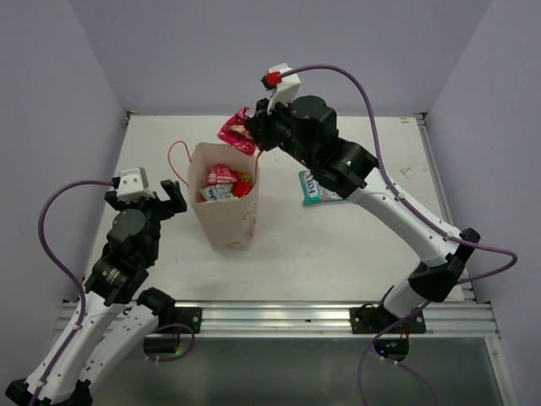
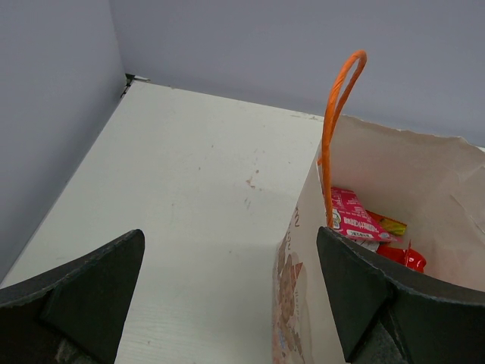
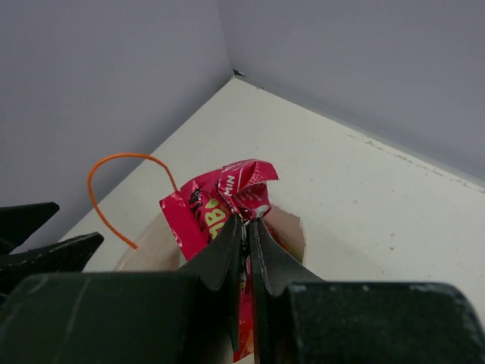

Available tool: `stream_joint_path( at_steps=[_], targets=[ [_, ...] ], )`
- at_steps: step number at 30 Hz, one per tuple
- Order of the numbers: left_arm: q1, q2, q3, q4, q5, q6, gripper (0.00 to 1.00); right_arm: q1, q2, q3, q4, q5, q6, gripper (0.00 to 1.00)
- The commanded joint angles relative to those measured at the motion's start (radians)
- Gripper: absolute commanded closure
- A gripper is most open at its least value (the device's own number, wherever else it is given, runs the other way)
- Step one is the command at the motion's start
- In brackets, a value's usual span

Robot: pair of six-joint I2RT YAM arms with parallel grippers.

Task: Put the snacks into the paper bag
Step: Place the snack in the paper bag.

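Observation:
The cream paper bag (image 1: 226, 216) stands upright mid-table with orange cord handles and several packets inside (image 1: 221, 179). My right gripper (image 1: 256, 135) is shut on a crumpled red snack packet (image 1: 237, 131), held above the bag's far rim; in the right wrist view the packet (image 3: 220, 201) sticks out past the closed fingertips (image 3: 247, 220) over the bag's mouth. A teal-white packet (image 1: 315, 188) lies on the table right of the bag. My left gripper (image 1: 161, 201) is open and empty, just left of the bag; its view shows the bag wall (image 2: 299, 303) and a magenta packet (image 2: 352, 216) inside.
Grey walls enclose the white table (image 1: 338, 245) at the back and both sides. A metal rail (image 1: 279, 317) runs along the near edge. The bag's orange handle (image 2: 337, 114) stands up beyond the left gripper's fingers.

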Motion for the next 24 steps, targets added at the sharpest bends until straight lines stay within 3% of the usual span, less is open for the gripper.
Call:
stream_joint_path(
  at_steps=[1,9,24],
  targets=[
    [0.002,0.007,-0.01,0.045,-0.004,0.0,0.0,0.071,0.047,0.077,0.036,0.094,-0.078,1.0],
    [0.002,0.004,-0.01,0.047,-0.005,-0.002,0.0,0.22,0.206,0.149,-0.08,0.431,-0.115,1.0],
    [0.002,-0.003,-0.008,0.044,-0.008,-0.002,0.0,0.266,0.369,0.204,-0.208,0.835,-0.121,1.0]
  ],
)
